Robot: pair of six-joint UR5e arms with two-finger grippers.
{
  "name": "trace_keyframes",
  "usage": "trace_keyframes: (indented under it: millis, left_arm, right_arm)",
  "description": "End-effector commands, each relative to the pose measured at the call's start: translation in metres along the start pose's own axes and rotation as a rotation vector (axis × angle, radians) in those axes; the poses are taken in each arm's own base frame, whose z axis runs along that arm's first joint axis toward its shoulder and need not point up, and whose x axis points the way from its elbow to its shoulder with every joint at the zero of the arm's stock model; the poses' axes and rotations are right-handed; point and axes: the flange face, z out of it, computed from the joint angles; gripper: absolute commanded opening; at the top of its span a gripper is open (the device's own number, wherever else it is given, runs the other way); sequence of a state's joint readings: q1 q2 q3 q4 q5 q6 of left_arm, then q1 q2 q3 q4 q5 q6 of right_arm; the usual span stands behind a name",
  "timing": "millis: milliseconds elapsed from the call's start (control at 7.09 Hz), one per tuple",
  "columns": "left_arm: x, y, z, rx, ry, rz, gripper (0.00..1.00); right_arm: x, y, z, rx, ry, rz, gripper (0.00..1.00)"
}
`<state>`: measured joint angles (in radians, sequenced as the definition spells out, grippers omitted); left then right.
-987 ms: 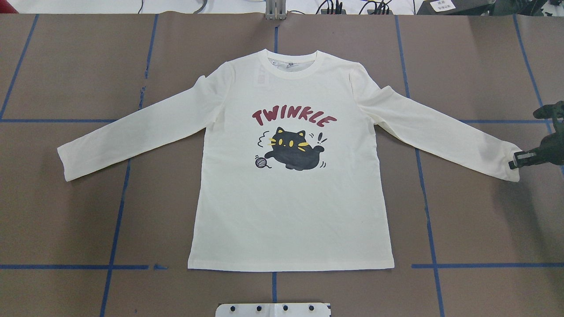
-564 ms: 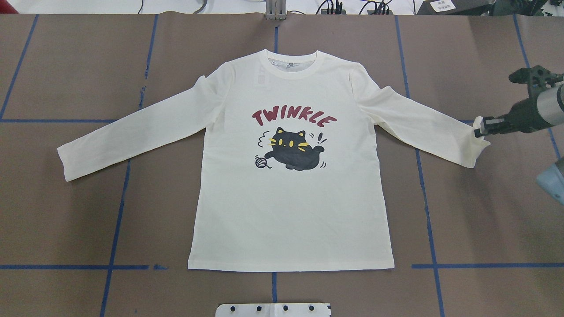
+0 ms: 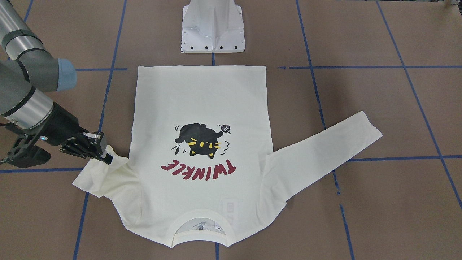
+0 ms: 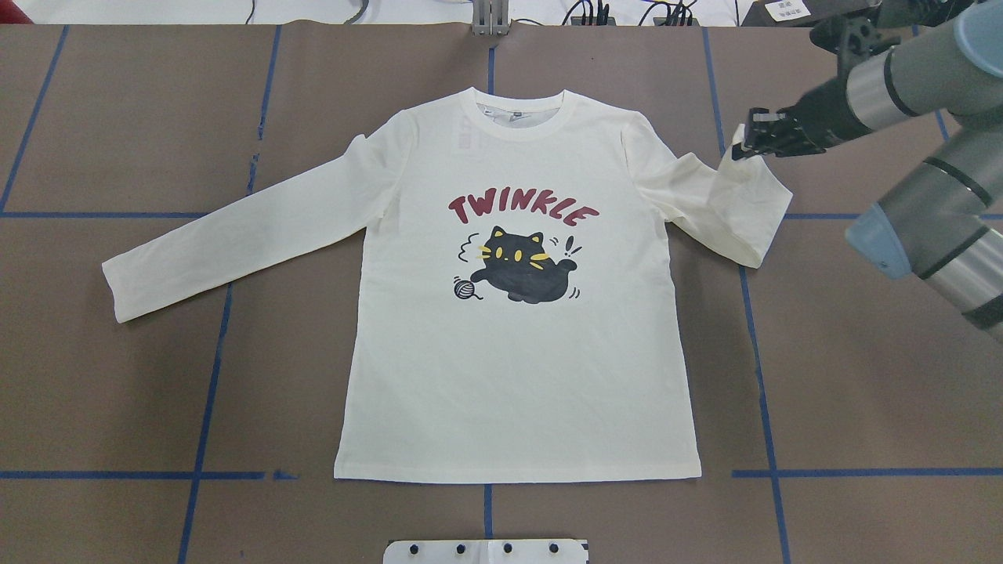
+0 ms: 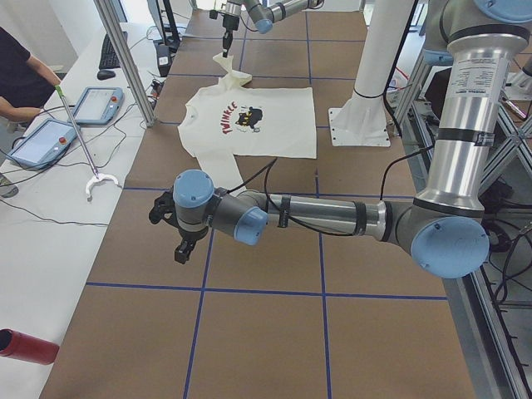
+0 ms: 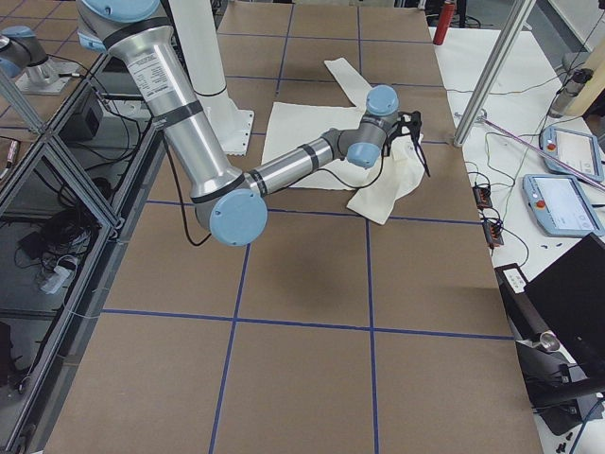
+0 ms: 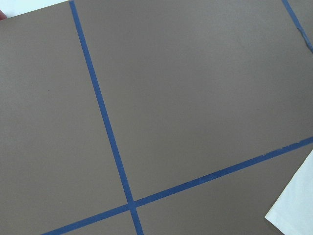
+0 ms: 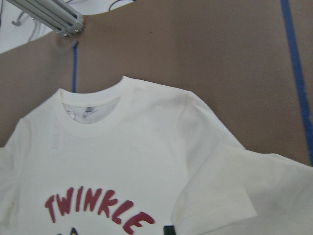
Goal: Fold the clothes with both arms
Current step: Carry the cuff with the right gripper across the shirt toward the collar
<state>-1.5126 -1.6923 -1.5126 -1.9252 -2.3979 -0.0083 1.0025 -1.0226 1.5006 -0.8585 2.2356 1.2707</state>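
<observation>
Right gripper [image 4: 746, 141], held high, pinches the sleeve [image 4: 736, 204]; left gripper [image 5: 180, 249] hangs higher still on an outstretched arm, closure indeterminate.

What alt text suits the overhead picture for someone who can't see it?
A cream long-sleeved T-shirt with a black cat print lies flat on a brown table; the right claw pinches one cuff, holding that sleeve doubled back toward the shoulder. The other sleeve lies stretched out.
</observation>
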Motion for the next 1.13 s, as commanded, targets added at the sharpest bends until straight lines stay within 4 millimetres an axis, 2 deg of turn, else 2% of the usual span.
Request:
trace_keyframes:
  millis: [0, 141, 282, 564, 705, 846, 987]
  left_arm:
    - [-0.001, 0.001, 0.001, -0.001, -0.003, 0.001, 1.00]
    - [-0.001, 0.001, 0.001, -0.002, -0.003, 0.000, 1.00]
    - [-0.003, 0.004, 0.002, -0.006, -0.003, -0.004, 1.00]
    - [-0.003, 0.006, 0.003, -0.008, -0.003, -0.009, 1.00]
    - [-0.004, 0.007, 0.003, -0.009, -0.003, -0.010, 1.00]
    - [-0.004, 0.007, 0.004, -0.010, -0.003, -0.011, 1.00]
    - [-0.004, 0.006, 0.003, -0.009, -0.003, -0.010, 1.00]
  right_arm:
    - [-0.152, -0.001, 0.051, 0.060, -0.078, -0.050, 0.00]
    - [-0.216, 0.031, 0.114, 0.141, -0.055, -0.070, 0.00]
    - [-0.236, 0.059, 0.156, 0.156, -0.026, -0.079, 0.00]
    - [-0.233, 0.077, 0.180, 0.166, -0.010, -0.087, 0.00]
    - [-0.222, 0.078, 0.193, 0.173, -0.014, -0.090, 0.00]
    - [-0.224, 0.080, 0.198, 0.183, -0.023, -0.096, 0.00]
    - [-0.248, 0.080, 0.199, 0.200, -0.043, -0.108, 0.00]
